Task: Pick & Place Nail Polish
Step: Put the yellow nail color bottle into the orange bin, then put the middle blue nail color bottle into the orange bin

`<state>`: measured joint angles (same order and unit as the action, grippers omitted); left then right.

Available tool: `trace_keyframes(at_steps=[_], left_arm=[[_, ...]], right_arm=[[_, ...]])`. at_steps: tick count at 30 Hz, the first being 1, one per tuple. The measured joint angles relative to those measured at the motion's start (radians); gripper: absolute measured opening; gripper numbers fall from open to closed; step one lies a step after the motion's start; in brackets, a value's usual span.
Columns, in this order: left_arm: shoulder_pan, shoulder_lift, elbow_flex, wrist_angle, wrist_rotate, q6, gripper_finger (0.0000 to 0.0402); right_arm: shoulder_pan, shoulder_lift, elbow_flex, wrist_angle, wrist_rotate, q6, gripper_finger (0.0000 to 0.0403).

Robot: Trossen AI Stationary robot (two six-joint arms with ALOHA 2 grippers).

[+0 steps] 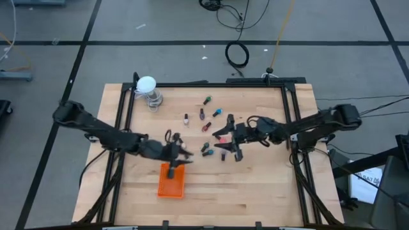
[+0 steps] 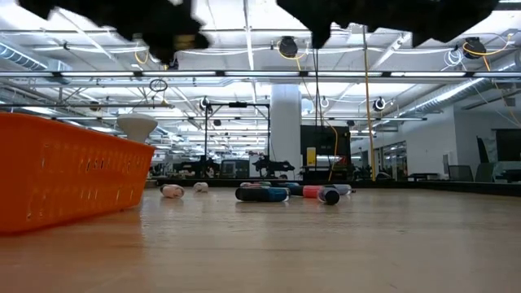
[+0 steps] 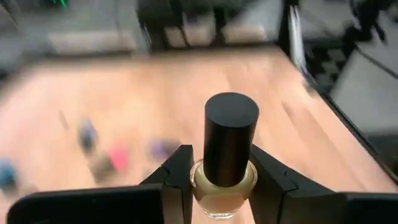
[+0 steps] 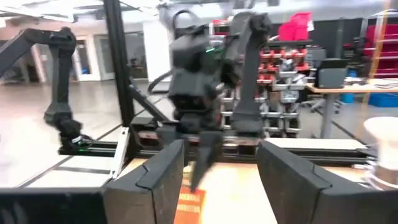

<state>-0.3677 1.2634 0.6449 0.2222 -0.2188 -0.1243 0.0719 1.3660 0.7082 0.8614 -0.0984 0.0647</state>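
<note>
— Cream polish in a small bottle [image 3: 224,186] with a black cap: where is it?

— Pinched in the left tool [image 3: 221,180]. The two dark fingers [image 3: 180,177] press on either side of the glass body, and the bottle stands upright between them, cap up.

— And where is that tool?

— Above the orange tray [image 1: 171,181], at its far end, held up off the wooden tabletop [image 1: 255,185].

— The right tool?

— The right tool [image 1: 231,144] hangs off the tabletop too, opposite the left one and across from it. Its fingers [image 4: 158,177] are spread apart with nothing between them; through the gap you see the left arm facing it.

— The rest of the nail polish?

— The other bottles [image 1: 206,149] lie scattered on the tabletop between the two tools and beyond them, several just beside the right tool. From table height a dark teal one [image 2: 262,194] and a red one [image 2: 313,192] lie on their sides.

— Anything else?

— A white ball on a clear stand [image 1: 148,87] sits near the far left corner, well apart from both tools.
</note>
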Motion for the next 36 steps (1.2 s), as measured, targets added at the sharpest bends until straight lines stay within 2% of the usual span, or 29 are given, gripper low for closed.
trace_keyframes(at_steps=[5,8,20,25,29,36], left_arm=[[-0.141,-0.054,0.0,-0.283,0.008,-0.326,0.0097],[-0.209,-0.036,0.0,-0.326,0.011,-0.459,0.0097],[-0.227,0.215,-0.002,-0.328,0.082,-0.612,0.0099],[-0.207,0.247,-0.002,-0.321,0.119,-0.693,0.0161],[-0.188,0.242,-0.002,-0.322,0.15,-0.699,0.0209],[-0.137,0.18,-0.002,-0.324,0.177,-0.688,0.0251]], right_arm=[[0.0,-0.069,-0.073,-0.006,0.102,-0.002,0.0182],[0.0,-0.085,-0.096,0.002,0.147,-0.001,0.0178],[0.01,-0.084,-0.106,0.002,0.149,0.002,0.0175],[0.01,-0.084,-0.106,0.002,0.15,0.002,0.0173],[0.01,-0.084,-0.106,0.002,0.15,0.002,0.0175],[0.01,-0.084,-0.105,-0.006,0.15,0.002,0.0177]])
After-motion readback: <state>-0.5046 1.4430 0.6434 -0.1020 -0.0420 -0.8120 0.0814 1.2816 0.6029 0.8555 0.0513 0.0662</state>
